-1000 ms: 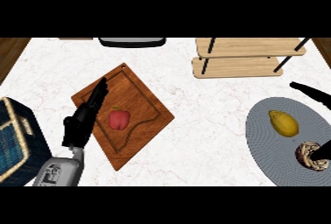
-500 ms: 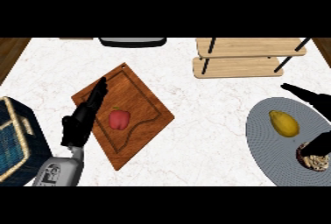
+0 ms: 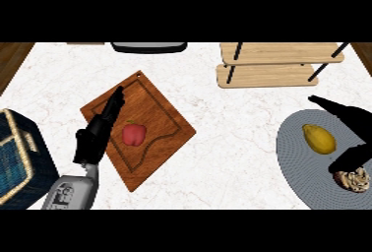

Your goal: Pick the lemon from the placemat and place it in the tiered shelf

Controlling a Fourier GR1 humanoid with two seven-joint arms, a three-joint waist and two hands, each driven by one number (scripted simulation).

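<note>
The right hand (image 3: 347, 129) runs off the right edge of the frame, so its palm and forearm are out of view and whether its fingers are straight or curled cannot be told. The grey placemat (image 3: 294, 152) is cut by the same edge. A small brown thing (image 3: 354, 179) at lower right is partly behind the hand and too small to name. The basket (image 3: 20, 157) is cropped at the left edge, and a dark object (image 3: 149, 47) is cropped at the top.

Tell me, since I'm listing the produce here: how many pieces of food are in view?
3: a red pepper on the cutting board, a lemon and a brown round item on the grey placemat. The right hand may hide more.
</note>
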